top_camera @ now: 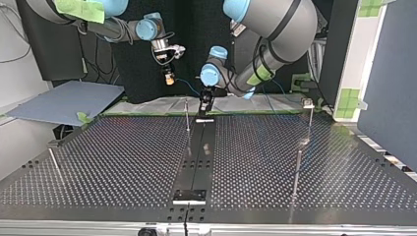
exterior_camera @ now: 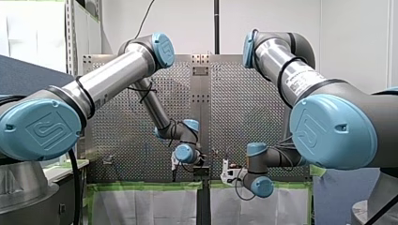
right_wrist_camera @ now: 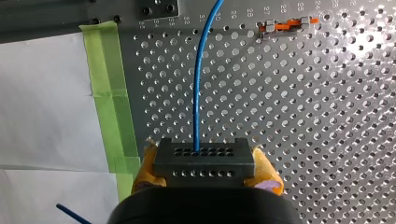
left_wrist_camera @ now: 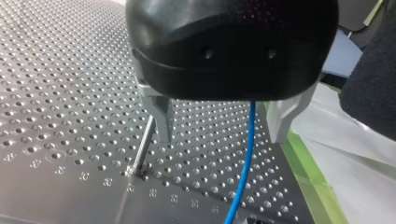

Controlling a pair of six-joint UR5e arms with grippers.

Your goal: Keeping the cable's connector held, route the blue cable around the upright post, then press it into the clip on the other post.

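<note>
My right gripper (right_wrist_camera: 205, 168), its yellow pads (right_wrist_camera: 267, 173) pinching the dark grey perforated connector block (right_wrist_camera: 204, 156), feeds the thin blue cable (right_wrist_camera: 198, 93) ahead over the perforated metal table (right_wrist_camera: 303, 116) and between my left gripper's (left_wrist_camera: 219, 135) spread metal fingers (left_wrist_camera: 161, 116), beside the slim upright steel post (left_wrist_camera: 142, 150).

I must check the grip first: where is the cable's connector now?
In the right wrist view, the connector sits clamped between the jaws of my right gripper, beside the green tape, with the blue cable leaving it.
</note>
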